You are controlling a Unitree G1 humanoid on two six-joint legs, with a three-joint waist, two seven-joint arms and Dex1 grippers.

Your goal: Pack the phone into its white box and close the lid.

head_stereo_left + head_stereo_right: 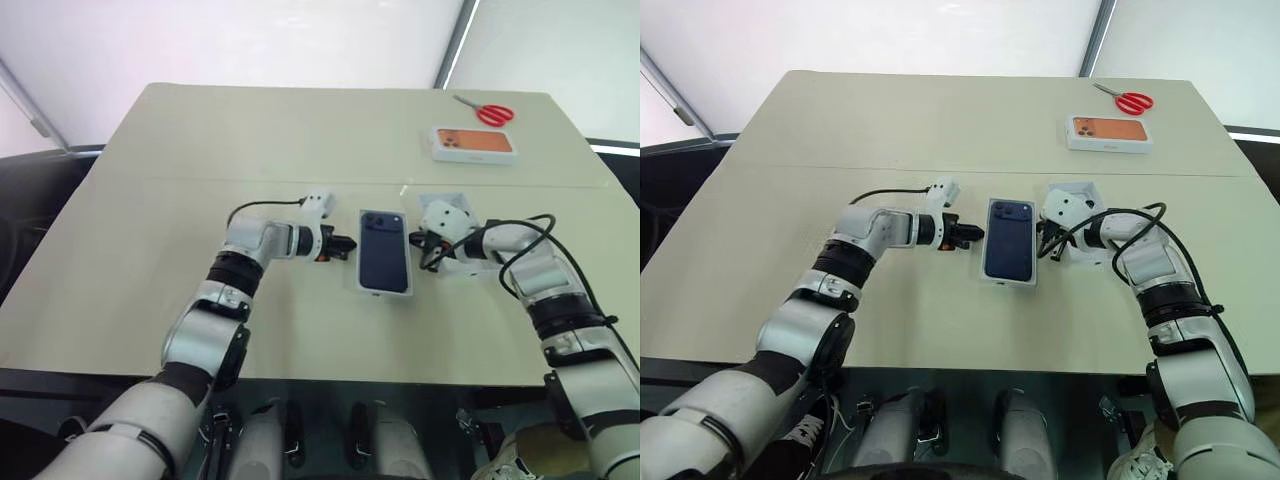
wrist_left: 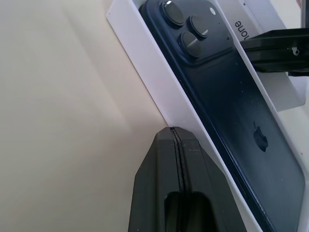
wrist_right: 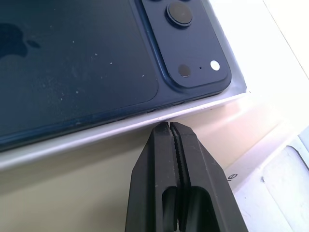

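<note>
Phone (image 1: pixel 385 250) lies in its box (image 2: pixel 145 72) at frame centre — lid not yet on; left tool (image 1: pixel 343 245) and right tool (image 1: pixel 424 243) flank it, both shut, empty.

Just past the closed tip of the left gripper (image 2: pixel 175 133), the dark blue phone (image 2: pixel 231 111) bore an apple-shaped logo (image 2: pixel 260 138) as its one brand mark. Farther beyond that tip, a white box wall (image 2: pixel 244 19) carried black letters cut off at the phone box's edge, reading "one". Nothing else could be read.
</note>
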